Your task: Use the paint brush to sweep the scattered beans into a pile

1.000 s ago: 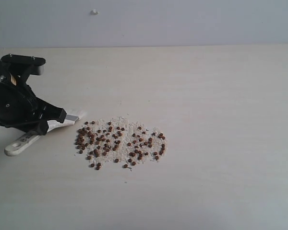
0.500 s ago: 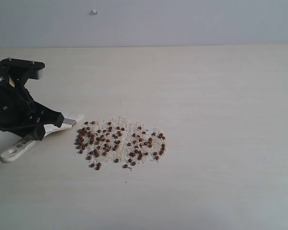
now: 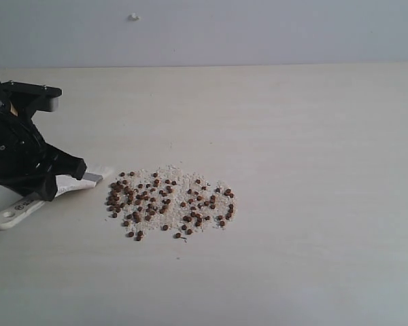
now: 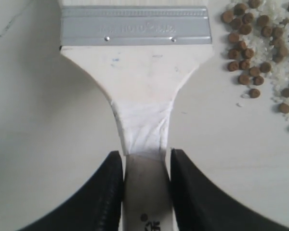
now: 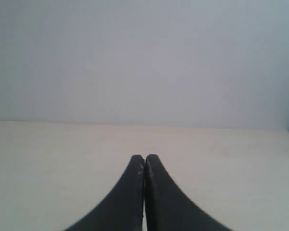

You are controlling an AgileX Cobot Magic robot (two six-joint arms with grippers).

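Observation:
The beans [image 3: 168,201] lie in a loose oval patch mixed with pale crumbs on the table, left of centre; part of the patch shows in the left wrist view as beans [image 4: 250,53]. The paint brush [image 3: 13,210] lies low at the far left, its handle end with the hole toward the table's left edge and its ferrule [image 3: 93,177] pointing at the beans. My left gripper [image 3: 62,178] is shut on the brush's handle [image 4: 145,187], fingers pressed to both sides, below the silver ferrule [image 4: 135,25]. The bristles are cut off in the wrist view. My right gripper [image 5: 144,159] is shut and holds nothing, away from the beans.
The pale table [image 3: 313,136] stretches wide to the right and behind the beans. A grey wall [image 3: 258,27] rises behind the table, with a small white speck [image 3: 134,16] on it.
My left gripper has drawn back to the left with the brush, so the handle end sits nearer the table's left edge. The beans have not shifted.

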